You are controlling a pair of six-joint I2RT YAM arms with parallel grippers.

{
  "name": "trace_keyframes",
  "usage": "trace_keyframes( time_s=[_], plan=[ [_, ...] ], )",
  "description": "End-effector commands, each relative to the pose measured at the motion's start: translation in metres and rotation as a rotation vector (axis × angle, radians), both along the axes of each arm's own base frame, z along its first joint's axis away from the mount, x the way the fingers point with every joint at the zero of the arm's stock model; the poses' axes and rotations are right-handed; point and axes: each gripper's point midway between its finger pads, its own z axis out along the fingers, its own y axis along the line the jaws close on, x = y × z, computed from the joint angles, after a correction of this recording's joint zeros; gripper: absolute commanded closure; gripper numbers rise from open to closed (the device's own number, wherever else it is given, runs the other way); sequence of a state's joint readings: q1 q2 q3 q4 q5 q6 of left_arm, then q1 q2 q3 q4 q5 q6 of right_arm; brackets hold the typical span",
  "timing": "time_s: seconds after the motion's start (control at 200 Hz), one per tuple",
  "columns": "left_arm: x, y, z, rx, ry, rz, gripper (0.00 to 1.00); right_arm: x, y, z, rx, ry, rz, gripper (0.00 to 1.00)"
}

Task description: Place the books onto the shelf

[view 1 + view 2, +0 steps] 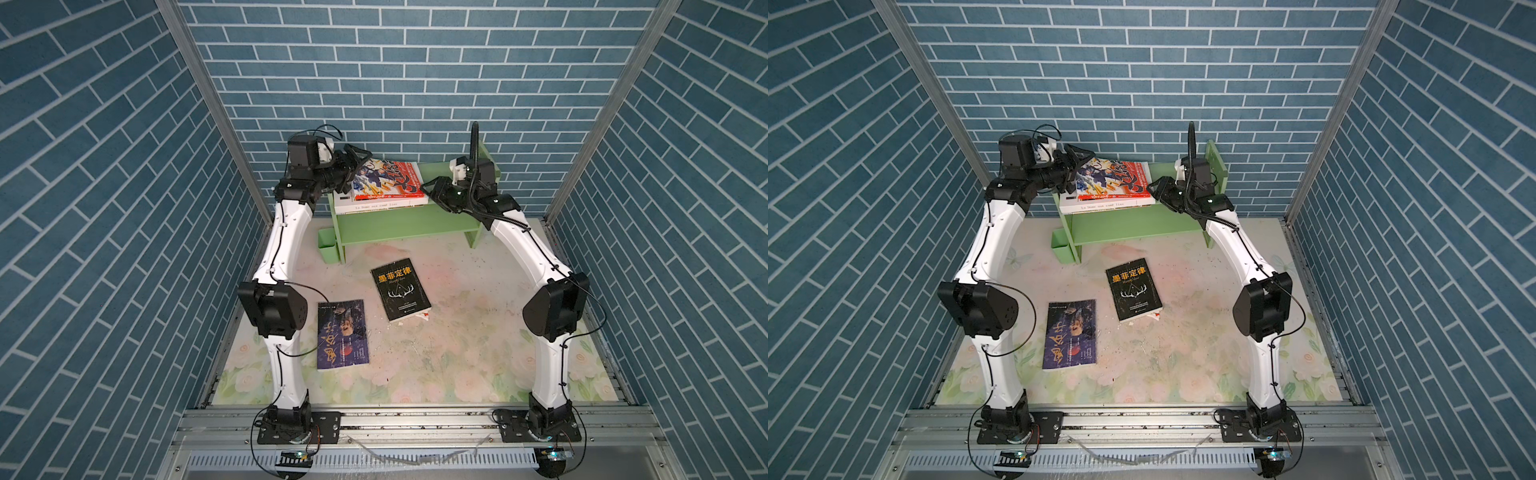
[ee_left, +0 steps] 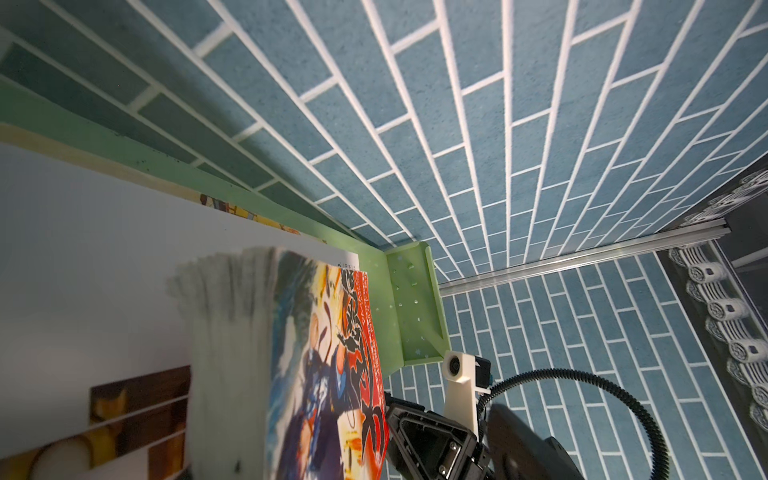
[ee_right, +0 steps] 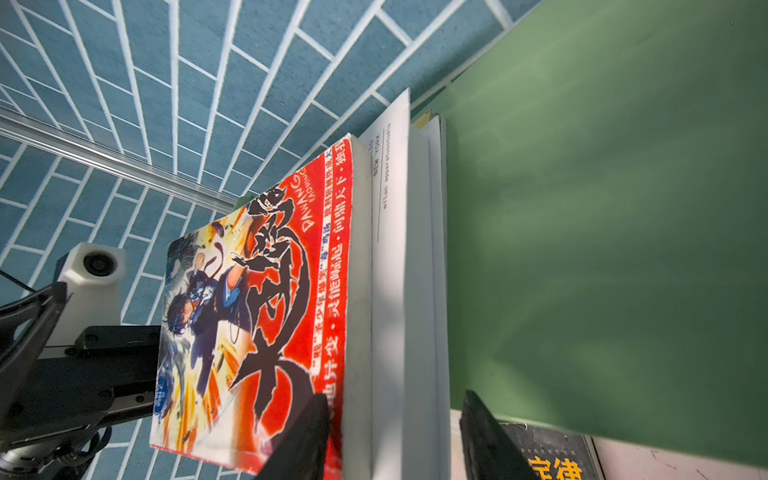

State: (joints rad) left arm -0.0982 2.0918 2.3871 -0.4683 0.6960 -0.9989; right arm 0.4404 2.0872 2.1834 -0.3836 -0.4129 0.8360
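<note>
Shelf [image 1: 399,224] stands at the table's [image 1: 478,316] far edge, book stack [image 1: 386,183] on its top tier's left end; black book [image 1: 401,289] and blue book [image 1: 343,334] lie mid-table. Left gripper [image 1: 361,154] gapes, right gripper [image 1: 426,189] straddles the stack's end, grip unclear. Square the edges before you retreat.

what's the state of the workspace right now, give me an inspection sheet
surface: floral mat, flat, dotted with dark specks
job's things: green shelf at the back wall; stack of books lying flat on its top tier, red illustrated book uppermost; black antler book and dark blue book flat on the mat, another book's corner peeping from under the black one
clutter: small green cup on the shelf's left side
grippers: left gripper at the stack's left end, jaws spread; right gripper at its right end, jaws straddling the stack, grip unclear
cables: black leads loop off both elbows; corrugated hose rises above the right wrist
surroundings: blue brick-pattern walls, aluminium rail in front
</note>
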Motion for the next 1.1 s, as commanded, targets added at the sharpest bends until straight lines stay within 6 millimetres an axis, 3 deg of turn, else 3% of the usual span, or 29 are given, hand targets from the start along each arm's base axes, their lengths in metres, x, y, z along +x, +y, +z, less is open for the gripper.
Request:
trace_keyframes(
  time_s=[0.0, 0.165, 0.485, 0.68, 1.095],
  plan=[
    [0.012, 0.011, -0.006, 0.042, -0.003, 0.032, 0.13, -0.002, 0.004, 0.006, -0.008, -0.024, 0.027, 0.49],
    [0.02, 0.01, -0.014, 0.045, 0.021, 0.03, 0.12, -0.002, 0.004, 0.01, -0.002, -0.033, 0.03, 0.49],
    [0.004, 0.005, -0.027, 0.149, 0.052, 0.033, 0.11, -0.001, 0.006, 0.012, 0.004, -0.038, 0.035, 0.49],
    [0.001, 0.013, -0.034, 0.206, 0.064, 0.061, 0.1, 0.0, 0.007, 0.011, 0.007, -0.034, 0.038, 0.49],
    [0.011, 0.035, -0.018, 0.23, 0.018, 0.153, 0.09, -0.004, 0.007, 0.001, -0.005, -0.004, 0.05, 0.49]
  ],
)
